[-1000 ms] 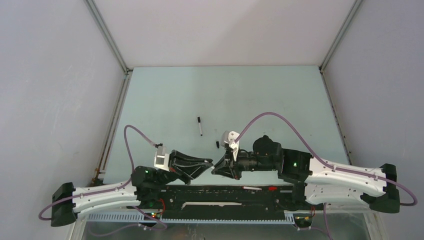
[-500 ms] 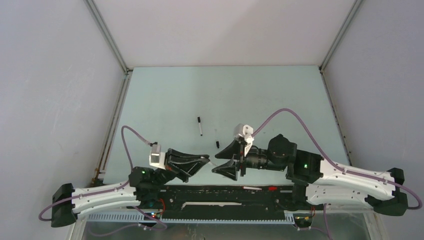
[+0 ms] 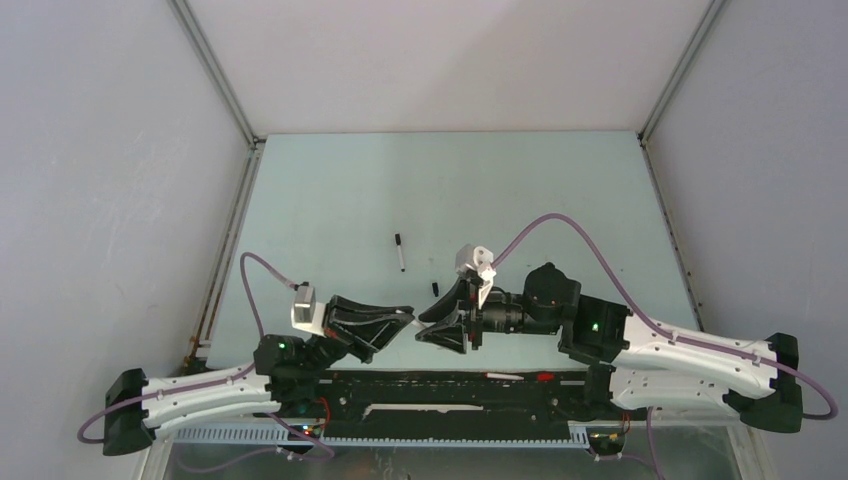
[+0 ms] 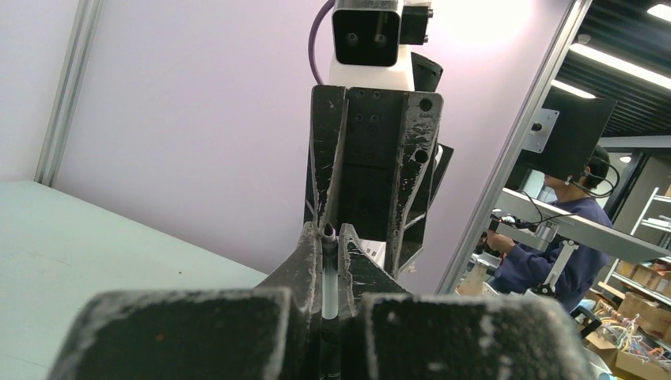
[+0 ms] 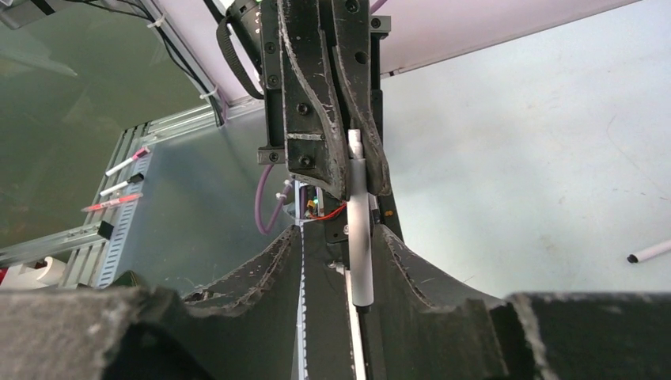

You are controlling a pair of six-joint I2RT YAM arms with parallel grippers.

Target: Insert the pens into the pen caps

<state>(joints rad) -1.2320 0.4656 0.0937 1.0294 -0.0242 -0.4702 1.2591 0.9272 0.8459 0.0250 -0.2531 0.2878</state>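
Right jaws newly apart around pen [image 5: 360,237]

held pen [image 4: 328,279]: barrel mostly in plain view, sticking out of left gripper [image 4: 327,237] fingers | top view: same pen a speck, ends unreadable | table pen [image 5: 653,251]: cut off by right edge, only black-tipped end in frame | loose cap [image 3: 435,289]: too small to tell orientation | background person [image 4: 546,260]: face hidden behind black box
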